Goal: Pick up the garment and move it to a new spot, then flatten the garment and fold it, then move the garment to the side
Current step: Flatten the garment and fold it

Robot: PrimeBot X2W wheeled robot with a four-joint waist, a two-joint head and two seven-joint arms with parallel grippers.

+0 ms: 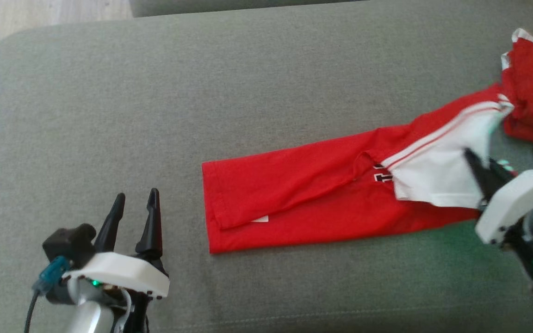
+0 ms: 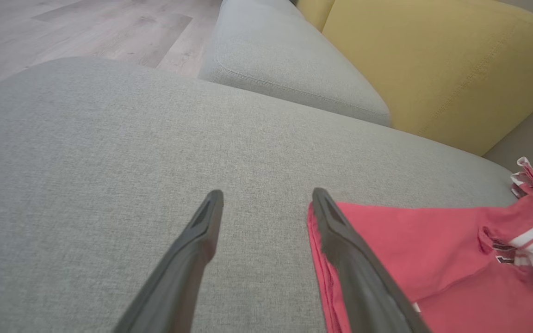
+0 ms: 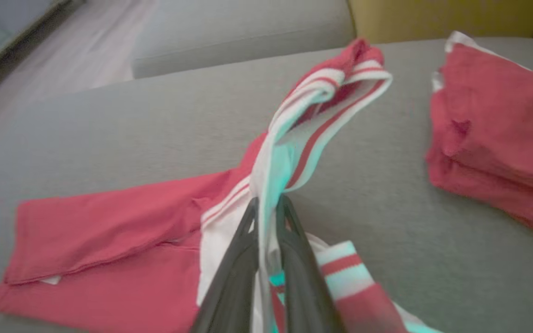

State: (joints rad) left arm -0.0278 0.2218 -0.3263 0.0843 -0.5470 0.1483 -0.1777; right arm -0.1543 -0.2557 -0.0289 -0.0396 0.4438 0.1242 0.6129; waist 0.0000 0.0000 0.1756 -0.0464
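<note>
Red garment (image 1: 303,199) on grey cushion (image 1: 109,92); yellow cushion (image 2: 433,69), wood floor (image 2: 86,27) beyond.

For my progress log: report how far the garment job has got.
Done: the garment lies on the cushion, its red length flat and doubled over. In hand: the right gripper is shut on the white striped end, raised off the cushion; the left gripper is open near the hem. Left: finishing the fold and moving it aside.
</note>
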